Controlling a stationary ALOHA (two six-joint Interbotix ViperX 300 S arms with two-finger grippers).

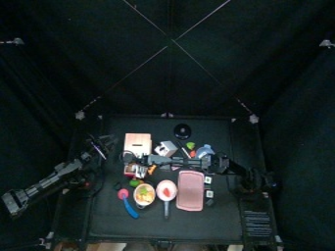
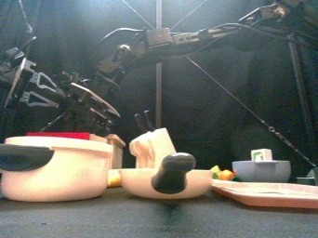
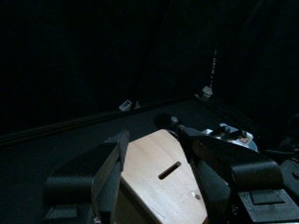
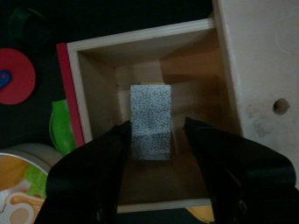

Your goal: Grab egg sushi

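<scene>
A pale wooden box [image 4: 117, 52] stands open in the right wrist view, with one grey speckled block [image 4: 149, 105] on its floor. I cannot tell whether that block is the egg sushi. My right gripper [image 4: 158, 129] hangs open just above the box, one jaw on each side of the block and not touching it. The box is a drawer pulled out from under the wooden top beside it. In the left wrist view the slotted top is seen beyond my left gripper [image 3: 162, 140], which is open and empty. From above, the box [image 1: 135, 144] sits at the table's back left.
Beside the box lie a red disc [image 4: 14, 77], a green piece [image 4: 61, 122] and a pot of yellow, orange and green food [image 4: 30, 192]. A pink tray [image 1: 191, 189] lies in front. At the front edge stand a cream pot [image 2: 50, 167] and a handled bowl [image 2: 168, 177], and at the back right a grey bowl [image 2: 261, 170].
</scene>
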